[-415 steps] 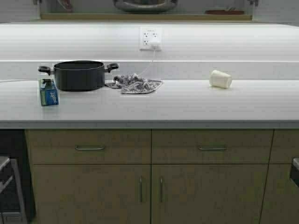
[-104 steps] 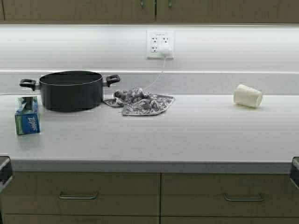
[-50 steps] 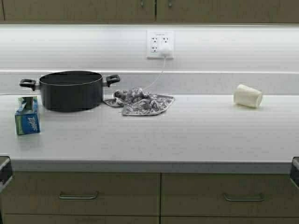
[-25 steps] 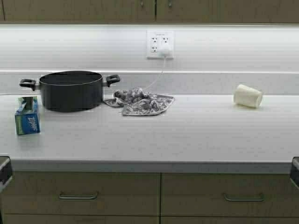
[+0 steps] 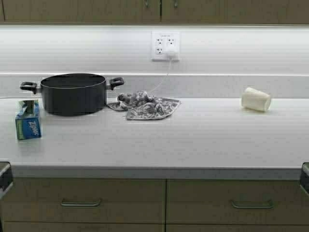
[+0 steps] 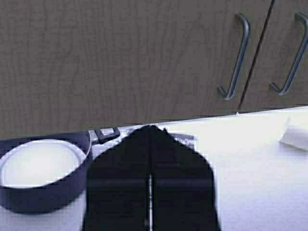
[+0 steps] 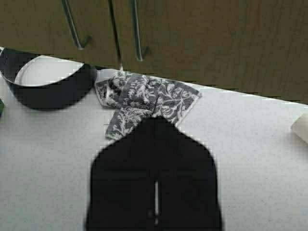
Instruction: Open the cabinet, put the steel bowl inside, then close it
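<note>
The cabinet runs along the top of the high view with both doors shut, and its two small handles meet at the centre seam. It also shows in the left wrist view and the right wrist view. The steel bowl is out of view. My left gripper is shut and empty, held back in front of the counter. My right gripper is shut and empty, held back in front of the counter at the right.
On the counter stand a black two-handled pot, a blue bag box, a crumpled towel and a tipped white cup. A wall outlet holds a plug. Drawers lie below.
Eight seconds ago the cabinet stood open with the bowl on its shelf; now its doors are shut and the robot has moved closer. Nothing has changed in the last two seconds.
</note>
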Motion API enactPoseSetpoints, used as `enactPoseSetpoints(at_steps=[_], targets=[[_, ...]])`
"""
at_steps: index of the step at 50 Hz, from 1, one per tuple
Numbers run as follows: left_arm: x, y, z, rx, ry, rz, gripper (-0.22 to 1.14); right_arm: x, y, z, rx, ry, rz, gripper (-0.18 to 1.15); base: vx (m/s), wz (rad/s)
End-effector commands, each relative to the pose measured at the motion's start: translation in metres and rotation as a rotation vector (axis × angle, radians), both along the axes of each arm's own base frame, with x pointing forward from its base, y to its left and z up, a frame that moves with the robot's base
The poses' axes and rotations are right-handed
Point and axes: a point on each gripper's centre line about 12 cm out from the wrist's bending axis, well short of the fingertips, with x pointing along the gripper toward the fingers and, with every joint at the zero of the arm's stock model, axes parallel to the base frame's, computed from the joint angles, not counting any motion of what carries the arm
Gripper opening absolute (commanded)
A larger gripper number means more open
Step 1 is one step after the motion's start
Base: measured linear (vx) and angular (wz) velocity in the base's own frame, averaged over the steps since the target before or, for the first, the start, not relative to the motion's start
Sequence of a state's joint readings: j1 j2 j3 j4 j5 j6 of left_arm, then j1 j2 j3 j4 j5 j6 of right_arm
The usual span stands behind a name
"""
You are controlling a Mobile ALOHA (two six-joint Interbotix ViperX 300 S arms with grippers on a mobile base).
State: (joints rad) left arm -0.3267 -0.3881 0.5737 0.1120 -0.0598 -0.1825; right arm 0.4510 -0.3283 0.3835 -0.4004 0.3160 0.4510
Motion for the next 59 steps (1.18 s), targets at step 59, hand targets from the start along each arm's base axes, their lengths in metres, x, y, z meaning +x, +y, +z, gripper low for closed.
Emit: enactPoseSetpoints(at_steps=[59], targets=[[-0.0003, -0.0006, 0.0078, -0.016, -0.022, -0.001, 0.04, -0.0039, -0.0012, 0.0134, 0.008, -0.041, 0.006, 0.06, 0.0, 0.0]])
